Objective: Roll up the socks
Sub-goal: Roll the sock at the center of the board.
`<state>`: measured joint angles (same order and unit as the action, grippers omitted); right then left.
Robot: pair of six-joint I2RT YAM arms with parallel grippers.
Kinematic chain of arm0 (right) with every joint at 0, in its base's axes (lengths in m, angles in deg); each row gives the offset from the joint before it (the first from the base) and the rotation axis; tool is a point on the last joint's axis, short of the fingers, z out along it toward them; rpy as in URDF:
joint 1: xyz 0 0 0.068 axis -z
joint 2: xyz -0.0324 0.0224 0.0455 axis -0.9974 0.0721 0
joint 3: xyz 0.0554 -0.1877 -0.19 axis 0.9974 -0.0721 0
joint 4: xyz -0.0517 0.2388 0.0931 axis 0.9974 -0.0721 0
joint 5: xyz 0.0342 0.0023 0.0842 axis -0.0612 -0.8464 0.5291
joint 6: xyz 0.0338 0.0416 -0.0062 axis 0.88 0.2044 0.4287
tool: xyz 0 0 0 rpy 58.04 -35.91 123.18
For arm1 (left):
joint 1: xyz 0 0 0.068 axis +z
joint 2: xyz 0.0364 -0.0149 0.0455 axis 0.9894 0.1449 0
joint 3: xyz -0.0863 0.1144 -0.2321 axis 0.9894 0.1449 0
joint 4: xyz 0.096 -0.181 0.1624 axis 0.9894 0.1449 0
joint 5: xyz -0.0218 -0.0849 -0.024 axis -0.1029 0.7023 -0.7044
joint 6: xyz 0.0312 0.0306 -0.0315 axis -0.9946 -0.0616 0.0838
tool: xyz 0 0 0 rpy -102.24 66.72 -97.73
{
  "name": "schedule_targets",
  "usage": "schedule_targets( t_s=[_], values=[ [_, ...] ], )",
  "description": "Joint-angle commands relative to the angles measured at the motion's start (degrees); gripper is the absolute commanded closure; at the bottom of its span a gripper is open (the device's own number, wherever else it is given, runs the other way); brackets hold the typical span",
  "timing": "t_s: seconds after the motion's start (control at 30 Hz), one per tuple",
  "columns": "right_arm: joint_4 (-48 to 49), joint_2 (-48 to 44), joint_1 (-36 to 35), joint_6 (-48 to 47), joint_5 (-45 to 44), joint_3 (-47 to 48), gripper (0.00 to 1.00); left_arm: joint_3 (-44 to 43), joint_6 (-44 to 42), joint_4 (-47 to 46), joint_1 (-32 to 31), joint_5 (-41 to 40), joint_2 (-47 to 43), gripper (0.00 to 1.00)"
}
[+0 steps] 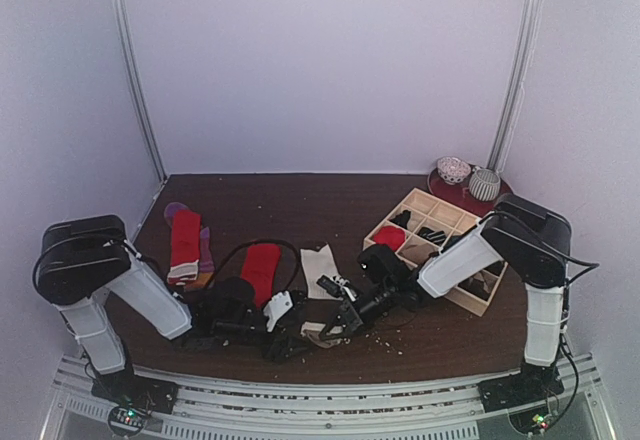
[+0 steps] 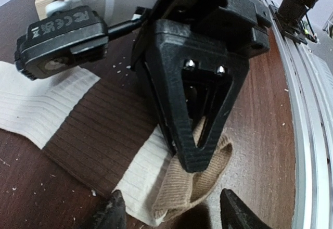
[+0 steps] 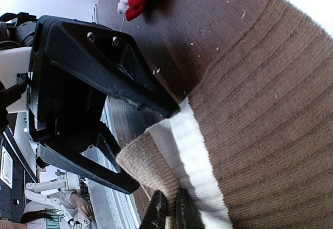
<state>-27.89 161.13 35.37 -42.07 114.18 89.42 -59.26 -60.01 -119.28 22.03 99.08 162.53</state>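
A cream-beige sock (image 2: 99, 130) with a brown band and a tan toe (image 2: 192, 182) lies flat near the front edge; it also shows in the top view (image 1: 320, 263). My right gripper (image 3: 170, 214) is shut on its tan toe end (image 3: 145, 161) and lifts that end slightly. My left gripper (image 2: 174, 216) is open, its fingertips (image 2: 112, 213) on either side of the same toe, facing the right gripper (image 2: 197, 99). A red sock (image 1: 262, 268) lies to the left. Another red sock (image 1: 185, 238) lies on a purple and orange one (image 1: 206, 250).
A pale wooden grid tray (image 1: 455, 215) at the right holds a rolled red sock (image 1: 390, 237) and dark items. A dark red plate (image 1: 440, 195) with two round objects stands at the back right. The metal rail (image 2: 312, 135) runs along the near table edge.
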Motion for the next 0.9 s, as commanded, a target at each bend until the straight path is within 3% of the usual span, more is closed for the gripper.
schedule_targets(
  t_s=[0.0,0.17,0.2,0.23,0.3,0.47,0.63,0.87],
  values=[
    [-4.44,0.09,-0.48,-0.76,-0.25,-0.62,1.0,-2.08,0.36,-4.64,-0.13,2.65,2.14,0.42],
    [-4.36,0.37,-0.5,-0.64,-0.45,-0.48,1.0,-3.39,0.63,-4.75,-0.13,4.96,3.72,0.55],
    [-4.39,0.33,-0.55,-0.68,-0.48,-0.52,1.0,-3.59,0.62,-4.76,-0.13,5.27,3.97,0.61],
    [-4.5,0.41,-0.5,-0.75,-0.47,-0.47,1.0,-3.81,0.63,-4.72,-0.13,5.37,4.24,0.7],
    [-4.85,0.37,-0.49,-1.05,-0.51,-0.26,1.0,-4.02,0.83,-4.7,-0.13,5.83,4.76,0.98],
    [-7.37,-1.02,-0.55,-3.36,-1.05,1.07,0.99,-3.2,3.52,-4.17,-0.13,4.76,5.56,1.0],
    [-14.5,-7.65,0.55,-12.37,-5.86,2.56,0.87,-2.48,9.71,0.45,-0.13,0.83,5.9,1.0],
    [-6.85,-22.73,-2.3,-32.94,-17.85,-8.63,0.65,-5.57,20.22,12.53,-0.01,-0.98,3.71,1.0]
  ],
)
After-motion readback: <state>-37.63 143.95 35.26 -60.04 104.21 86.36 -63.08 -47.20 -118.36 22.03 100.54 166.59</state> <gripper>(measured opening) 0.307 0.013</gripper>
